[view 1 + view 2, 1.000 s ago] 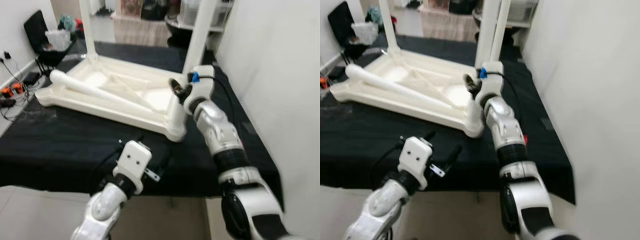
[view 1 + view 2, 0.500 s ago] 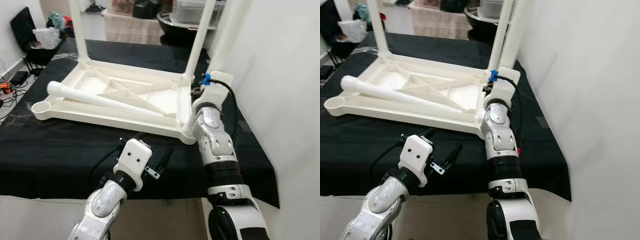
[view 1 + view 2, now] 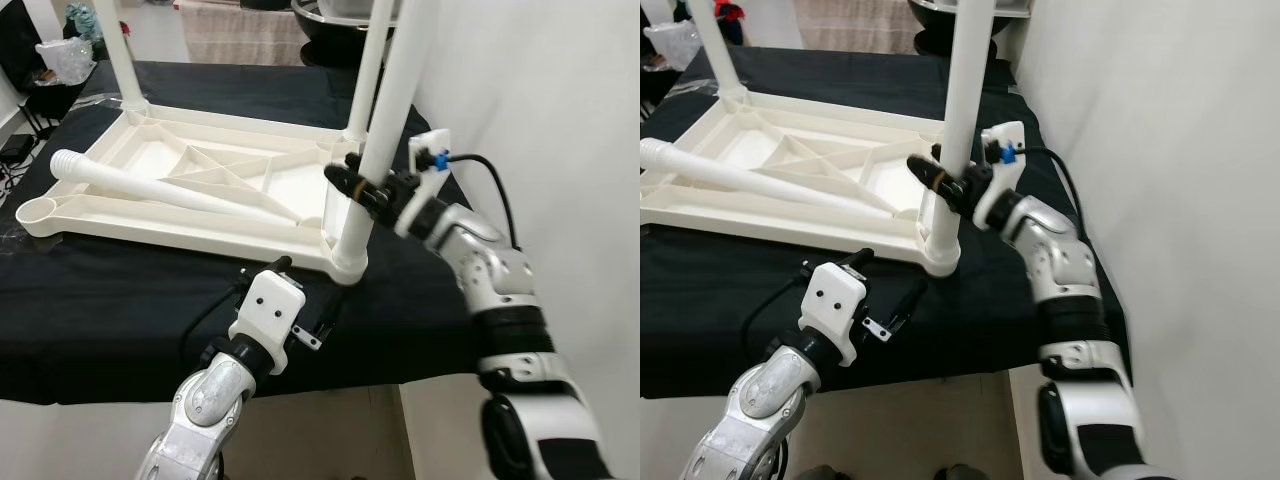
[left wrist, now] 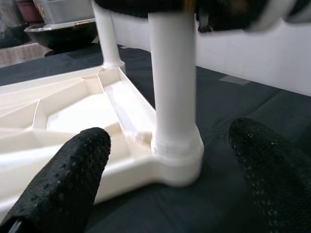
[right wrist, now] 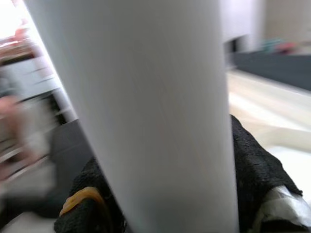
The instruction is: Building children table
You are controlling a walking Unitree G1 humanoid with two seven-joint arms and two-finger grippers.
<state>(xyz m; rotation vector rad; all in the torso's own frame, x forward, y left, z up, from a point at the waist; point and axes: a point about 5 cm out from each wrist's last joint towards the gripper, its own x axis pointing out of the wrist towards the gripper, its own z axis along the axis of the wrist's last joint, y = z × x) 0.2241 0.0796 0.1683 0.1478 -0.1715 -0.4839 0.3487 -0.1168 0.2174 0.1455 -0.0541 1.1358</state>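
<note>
White tabletop (image 3: 190, 190) lies upside down on black cloth (image 3: 100, 310). White leg (image 3: 385, 120) stands upright in near right corner socket (image 3: 348, 262). Right gripper (image 3: 365, 190) clamped around this leg partway up; black fingers (image 5: 257, 179) press leg on both sides. Loose leg (image 3: 170, 190) lies flat across tabletop underside. Two far legs stand in back corners. Left gripper (image 3: 290, 290) hovers low over cloth, just in front of socket, fingers (image 4: 63, 174) spread wide, holding nothing.
</note>
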